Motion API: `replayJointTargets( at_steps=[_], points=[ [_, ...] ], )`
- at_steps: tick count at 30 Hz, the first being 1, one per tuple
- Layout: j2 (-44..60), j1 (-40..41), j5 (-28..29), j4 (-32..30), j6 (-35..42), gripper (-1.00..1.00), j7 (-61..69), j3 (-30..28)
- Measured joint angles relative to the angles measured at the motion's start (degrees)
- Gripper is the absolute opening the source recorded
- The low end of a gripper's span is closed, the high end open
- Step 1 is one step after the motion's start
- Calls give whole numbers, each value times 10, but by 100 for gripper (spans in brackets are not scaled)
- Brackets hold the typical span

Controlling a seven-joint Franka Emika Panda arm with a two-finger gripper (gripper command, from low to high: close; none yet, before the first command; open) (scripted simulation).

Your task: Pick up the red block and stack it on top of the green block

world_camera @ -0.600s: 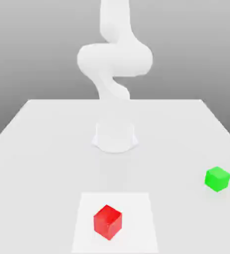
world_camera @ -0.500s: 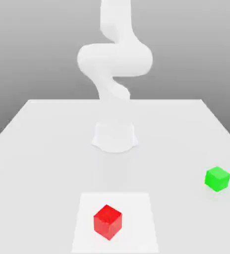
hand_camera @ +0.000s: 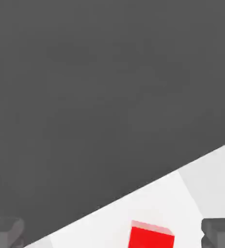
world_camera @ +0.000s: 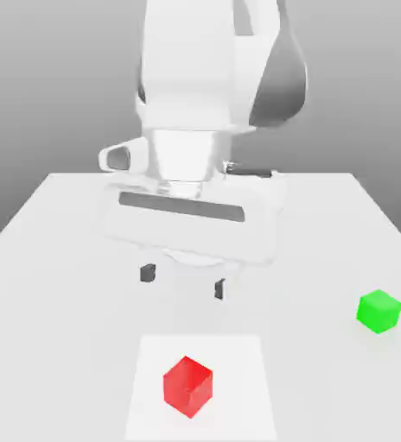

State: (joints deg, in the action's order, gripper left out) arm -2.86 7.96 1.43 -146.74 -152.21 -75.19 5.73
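1. Table (world_camera: 57, 259): a pale, flat surface that carries everything in the scene. A slightly lighter square patch (world_camera: 238, 388) lies at its near edge in the exterior view.

2. My arm (world_camera: 208, 78): a white body hanging over the middle of the table, with the hand pointing down toward the surface.

3. My gripper (world_camera: 183, 282): the two dark fingertips (world_camera: 148, 274) are spread wide apart with nothing between them. They hang above the table, clear of both cubes. In the hand view the same tips (hand_camera: 220, 231) sit at opposite edges of the picture.

4. The red block (world_camera: 187, 386): resting on the lighter patch, rotated so that one corner faces the exterior camera. It lies nearer to that camera than my jaws do and almost in line with them, slightly toward the exterior view's right of their midpoint. In the hand view the red block (hand_camera: 152, 235) appears between the tips, closer to one of them. I judge that the coming move depends on this offset: I must travel forward over the cube, then descend.

5. The green block (world_camera: 378, 312): alone on bare table, well apart from the red block, toward the exterior view's right. It carries nothing yet.
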Motion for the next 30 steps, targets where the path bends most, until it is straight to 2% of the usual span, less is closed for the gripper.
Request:
replayJointTargets(
  at_steps=[4,9,10,17,22,25,30],
  points=[
    [83,1,3,-27,-41,0,-54,-2],
    [187,-13,20,-19,-122,0,-77,-20],
    [204,-17,22,-17,-137,-100,-79,-25],
    [207,-18,24,-16,-140,-100,-81,-26],
    [118,-10,4,-30,-65,-100,-66,-14],
    [85,-39,-7,-39,-42,-100,-14,27],
    [51,-147,-27,-54,-25,-100,108,100]
  ],
)
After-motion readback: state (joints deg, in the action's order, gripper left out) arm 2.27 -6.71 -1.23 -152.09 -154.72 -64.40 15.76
